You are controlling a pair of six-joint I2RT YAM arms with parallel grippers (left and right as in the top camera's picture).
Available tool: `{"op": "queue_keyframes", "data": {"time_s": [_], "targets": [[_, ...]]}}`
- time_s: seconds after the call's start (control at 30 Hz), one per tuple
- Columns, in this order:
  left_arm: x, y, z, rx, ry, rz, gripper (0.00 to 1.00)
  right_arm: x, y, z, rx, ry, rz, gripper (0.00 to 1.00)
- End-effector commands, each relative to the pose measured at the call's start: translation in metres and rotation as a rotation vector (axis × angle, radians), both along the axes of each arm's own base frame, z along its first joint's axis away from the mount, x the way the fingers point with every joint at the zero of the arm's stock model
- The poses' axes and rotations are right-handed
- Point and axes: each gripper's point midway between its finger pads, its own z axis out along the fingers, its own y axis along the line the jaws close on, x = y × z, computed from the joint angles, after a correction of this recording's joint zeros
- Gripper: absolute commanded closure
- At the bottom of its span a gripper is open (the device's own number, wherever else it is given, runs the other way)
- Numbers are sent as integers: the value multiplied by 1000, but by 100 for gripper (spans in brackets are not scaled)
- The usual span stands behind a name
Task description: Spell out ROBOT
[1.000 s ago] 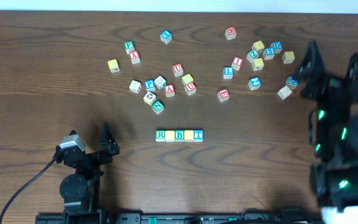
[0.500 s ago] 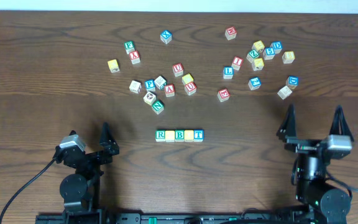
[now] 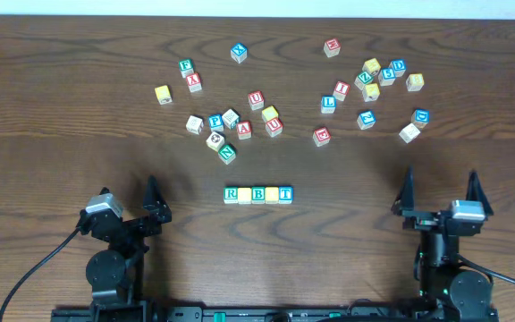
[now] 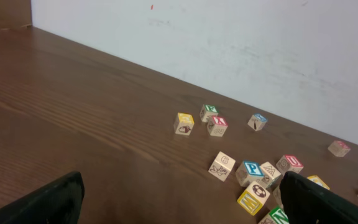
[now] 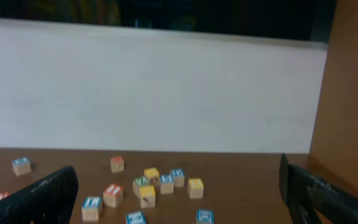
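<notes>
The left gripper (image 3: 129,186) is sitting low at the near-left of the table (image 3: 43,107). Its jaws are standing wide apart and gripping nothing (its wrist camera is showing wood and scattered cubes out beyond the two dark fingers (image 4: 48,202)). Farther out and a little to the right, a loose scatter of cubes is lying on the wood. Among them are the red U cube (image 3: 255,98) and the red A cube (image 3: 244,130).

In the middle of the near side, five cubes are lying in one straight line, each touching its neighbour. From left to right they are the green R cube (image 3: 231,193), the first yellow cube (image 3: 245,194), the green B cube (image 3: 258,193), the second yellow cube (image 3: 272,194) and the blue T cube (image 3: 285,193). The letters on the yellow faces are too small to read. This line is resting between the two grippers, well apart from both and from the scattered cubes.

Farther right, a second scatter is spreading across the far side, with the blue L cube (image 3: 328,104) at its left edge. The right gripper (image 3: 441,174) is sitting at the near-right, spread fully and grasping nothing.
</notes>
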Motion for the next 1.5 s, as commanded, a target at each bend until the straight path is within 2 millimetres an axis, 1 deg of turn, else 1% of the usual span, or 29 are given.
{"op": "queue_keyframes", "data": {"time_s": [0.0, 0.1, 0.23, 0.37, 0.6, 1.47], "targets": [[-2, 7, -17, 9, 52, 35, 1, 4, -1, -26, 13, 26, -3, 1], [-2, 7, -17, 9, 52, 35, 1, 9, -1, -50, 60, 78, 3, 1], [-2, 7, -17, 9, 52, 35, 1, 10, 0, -65, 71, 141, 6, 1], [-2, 7, -17, 9, 52, 35, 1, 9, 0, -91, 104, 244, 4, 1], [-2, 7, -17, 9, 52, 35, 1, 10, 2, -90, 153, 238, 23, 1], [-2, 7, -17, 9, 52, 35, 1, 10, 3, -90, 154, 238, 29, 1]]}}
